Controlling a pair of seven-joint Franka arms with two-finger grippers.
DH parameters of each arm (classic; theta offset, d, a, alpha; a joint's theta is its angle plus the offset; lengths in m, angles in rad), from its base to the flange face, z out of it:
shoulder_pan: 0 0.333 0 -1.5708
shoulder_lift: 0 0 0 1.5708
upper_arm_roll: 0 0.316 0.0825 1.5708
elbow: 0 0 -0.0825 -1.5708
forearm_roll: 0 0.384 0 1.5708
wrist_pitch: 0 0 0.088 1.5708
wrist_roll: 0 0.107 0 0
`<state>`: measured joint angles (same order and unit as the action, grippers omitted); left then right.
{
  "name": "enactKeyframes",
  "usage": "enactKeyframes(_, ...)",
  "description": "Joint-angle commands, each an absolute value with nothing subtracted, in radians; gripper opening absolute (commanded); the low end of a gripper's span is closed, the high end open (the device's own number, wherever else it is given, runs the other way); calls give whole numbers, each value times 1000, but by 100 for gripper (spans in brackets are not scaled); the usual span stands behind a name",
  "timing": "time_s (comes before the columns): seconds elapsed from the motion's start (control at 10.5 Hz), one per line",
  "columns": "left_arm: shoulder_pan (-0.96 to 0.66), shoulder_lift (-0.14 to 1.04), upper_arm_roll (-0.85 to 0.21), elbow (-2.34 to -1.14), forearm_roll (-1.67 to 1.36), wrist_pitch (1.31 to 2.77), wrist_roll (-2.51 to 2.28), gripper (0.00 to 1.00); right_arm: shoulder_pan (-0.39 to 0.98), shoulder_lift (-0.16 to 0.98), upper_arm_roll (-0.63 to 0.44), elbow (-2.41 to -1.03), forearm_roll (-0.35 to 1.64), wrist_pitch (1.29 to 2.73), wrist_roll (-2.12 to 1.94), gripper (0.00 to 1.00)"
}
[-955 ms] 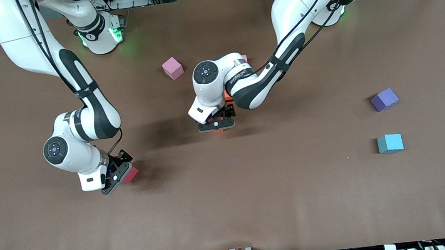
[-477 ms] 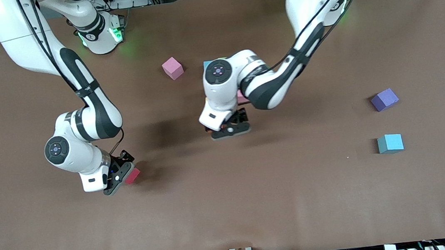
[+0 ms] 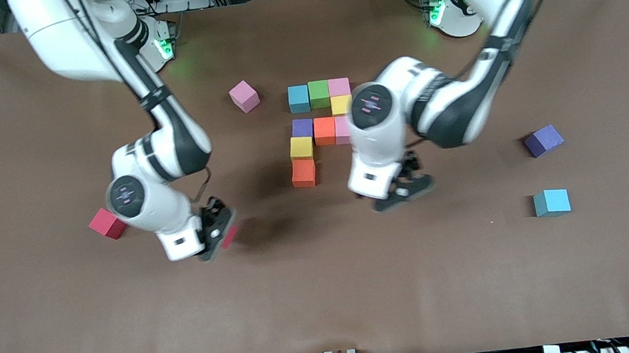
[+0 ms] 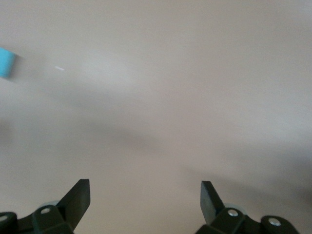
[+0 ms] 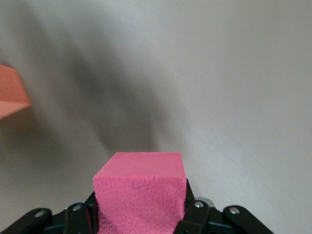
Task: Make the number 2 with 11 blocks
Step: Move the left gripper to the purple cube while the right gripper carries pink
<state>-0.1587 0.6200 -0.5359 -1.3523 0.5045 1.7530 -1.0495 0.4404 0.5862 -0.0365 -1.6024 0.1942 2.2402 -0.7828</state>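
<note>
The right gripper [image 3: 221,237] is up in the air over bare bench [image 3: 328,293], toward the right arm's end and nearer the front camera than the partly built digit. Its fingers are clamped on a held pink-red block [image 5: 140,194]; in the right wrist view this cube fills the space between the fingers, and an orange cube's corner [image 5: 10,95] shows at the frame's edge.

The left gripper [image 3: 405,193] hangs over bare bench beside the digit, on the side of the left arm's end. Its fingers [image 4: 78,197] stand wide apart with nothing between them.

The number 2 [image 3: 317,126] lies mid-bench between the two grippers, incomplete. Its row farthest from the front camera runs blue, green, pink; a yellow cube sits below the pink one; the next row holds purple, orange and a pink cube partly hidden by the left arm; then a yellow cube and the orange block [image 3: 303,173] step toward the front camera.

Loose cubes lie apart: a pink block [image 3: 244,96] near the right arm's base, a red block [image 3: 106,223] beside the right arm's wrist, and a purple block [image 3: 544,140] and a blue block [image 3: 551,202] toward the left arm's end.
</note>
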Motion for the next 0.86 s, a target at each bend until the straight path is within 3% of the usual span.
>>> enactKeyframes(0.0,-80,523,-548,-1388,474,1584,-909,100,517,598,-43,-1577,206,2220,-833,30)
enactKeyframes(0.57,292,434,-554,-1428,287,1536,-543,100,698,690,-17,-1463,286,2233,-831,30)
enactKeyframes(0.76,368,437,-552,-1494,285,1613,-514,100,753,732,-17,-1421,324,2253,-799,30)
